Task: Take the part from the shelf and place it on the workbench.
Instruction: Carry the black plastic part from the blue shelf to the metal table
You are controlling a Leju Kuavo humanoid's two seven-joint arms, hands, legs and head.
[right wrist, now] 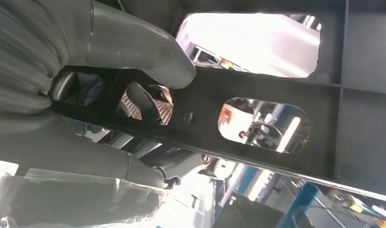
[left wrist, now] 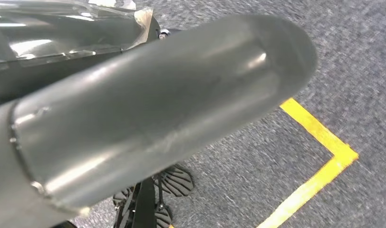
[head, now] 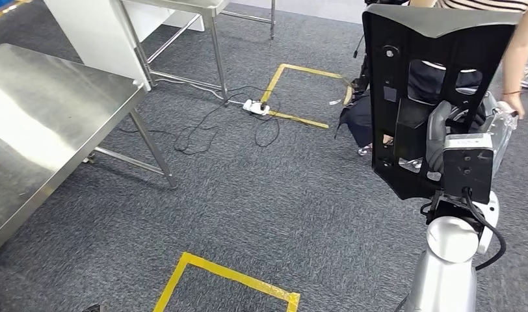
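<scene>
The part (head: 437,84) is a large black plastic panel with several cutouts, held upright at the right of the head view. My right hand (head: 453,140) grips it from behind near its lower half. In the right wrist view the grey thumb (right wrist: 134,47) presses on a bar of the panel (right wrist: 257,90), with the fingers wrapped under it. The steel workbench (head: 47,123) stands at the far left, well apart from the part. My left hand (left wrist: 148,114) hangs over the carpet; its thick thumb hides the fingers.
A second steel table (head: 183,13) stands at the back. A white power strip (head: 256,107) with loose black cables lies on the grey carpet. Yellow tape squares (head: 300,91) (head: 229,276) mark the floor. A person (head: 508,39) stands close behind the part.
</scene>
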